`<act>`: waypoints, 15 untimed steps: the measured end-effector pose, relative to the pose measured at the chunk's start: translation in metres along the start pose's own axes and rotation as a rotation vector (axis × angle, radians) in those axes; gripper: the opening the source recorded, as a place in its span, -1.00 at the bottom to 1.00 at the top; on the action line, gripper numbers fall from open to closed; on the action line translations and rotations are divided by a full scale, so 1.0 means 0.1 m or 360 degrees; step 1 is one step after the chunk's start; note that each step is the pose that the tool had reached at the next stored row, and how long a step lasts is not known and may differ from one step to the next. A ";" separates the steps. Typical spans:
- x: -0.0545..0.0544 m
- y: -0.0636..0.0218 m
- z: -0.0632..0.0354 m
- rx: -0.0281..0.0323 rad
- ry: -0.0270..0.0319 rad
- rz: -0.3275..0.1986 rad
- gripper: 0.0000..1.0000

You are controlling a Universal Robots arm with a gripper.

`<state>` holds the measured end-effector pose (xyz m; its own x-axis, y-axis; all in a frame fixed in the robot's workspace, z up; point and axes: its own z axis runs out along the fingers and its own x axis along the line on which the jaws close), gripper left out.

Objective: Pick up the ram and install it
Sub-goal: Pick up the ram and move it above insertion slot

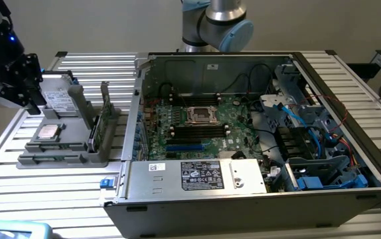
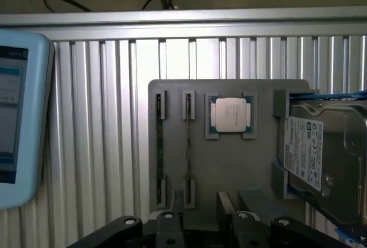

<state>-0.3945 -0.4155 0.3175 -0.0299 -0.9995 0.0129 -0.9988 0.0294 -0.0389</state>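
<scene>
Two ram sticks stand on edge in a grey holder [image 1: 57, 160] on the slatted table, left of the computer case in the exterior view. Both ram sticks sit equally low; one sits in front of the other. From the wrist view they are thin lines seen edge-on, one ram stick [image 2: 188, 144] beside the other [image 2: 160, 144]. My black gripper [image 1: 15, 97] hangs above the far left end of the holder, clear of the sticks. Its fingers [image 2: 223, 210] stand open with nothing between them.
The holder also carries a square silver processor [image 2: 231, 114] and a hard drive [image 2: 327, 156]. The open computer case [image 1: 243, 209] lies to the exterior view's right, with black memory slots [image 1: 194, 132] on its motherboard beside the processor socket [image 1: 202, 115]. A blue-edged tablet [image 2: 17, 110] lies near the holder.
</scene>
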 end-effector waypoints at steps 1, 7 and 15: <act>0.00 0.000 0.001 -0.00058 0.00000 0.0000 -0.27; 0.03 0.010 0.023 -0.00318 0.00010 -0.0001 -0.27; 0.18 0.051 0.151 -0.00371 0.00013 -0.0001 -0.27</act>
<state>-0.3996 -0.4333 0.3025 -0.0296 -0.9995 0.0137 -0.9994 0.0294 -0.0156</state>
